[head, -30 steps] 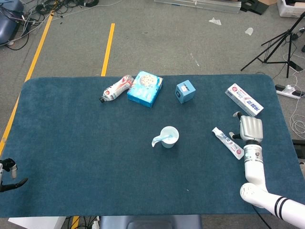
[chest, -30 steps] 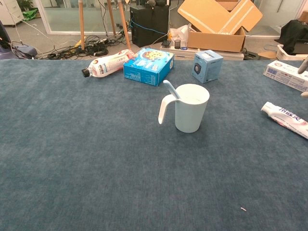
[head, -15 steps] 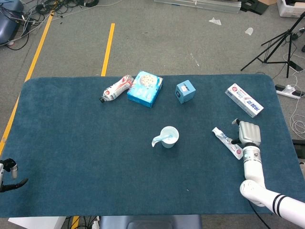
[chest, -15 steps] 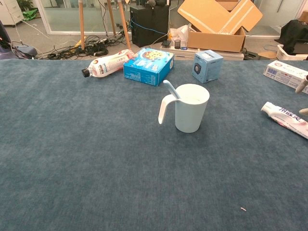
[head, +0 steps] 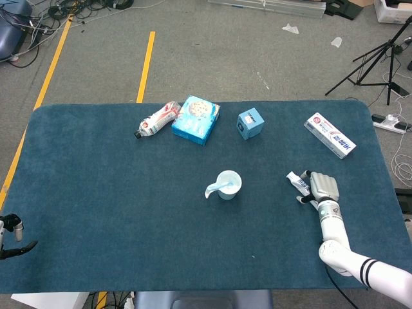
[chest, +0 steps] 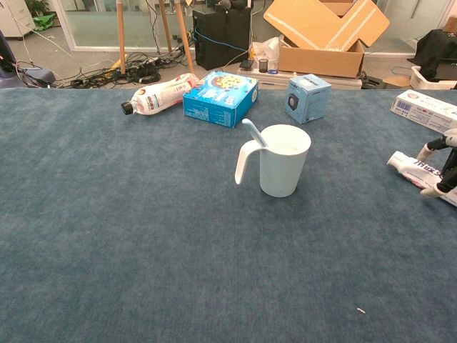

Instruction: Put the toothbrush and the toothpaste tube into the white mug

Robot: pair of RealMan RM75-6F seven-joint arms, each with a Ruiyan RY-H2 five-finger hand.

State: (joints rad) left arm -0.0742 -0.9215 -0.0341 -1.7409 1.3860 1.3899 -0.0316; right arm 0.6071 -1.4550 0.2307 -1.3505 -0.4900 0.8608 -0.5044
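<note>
Now the right hand [head: 324,187] is lying over the toothpaste tube [chest: 418,170], its fingers [chest: 437,145] curving down around the tube and touching it — whether they are actually gripping it, I cannot tell. The white mug [chest: 283,160] is standing well off to this hand's left, with the toothbrush [chest: 253,131] leaning inside. The left hand [head: 9,233] is waiting over the left table edge — its fingers are showing too little to judge.

A lab or workshop is indicated by tangled floor cables [head: 61,13], a tripod stand [head: 380,55], yellow floor tape [head: 145,64] and opened cardboard boxes [chest: 325,32].
</note>
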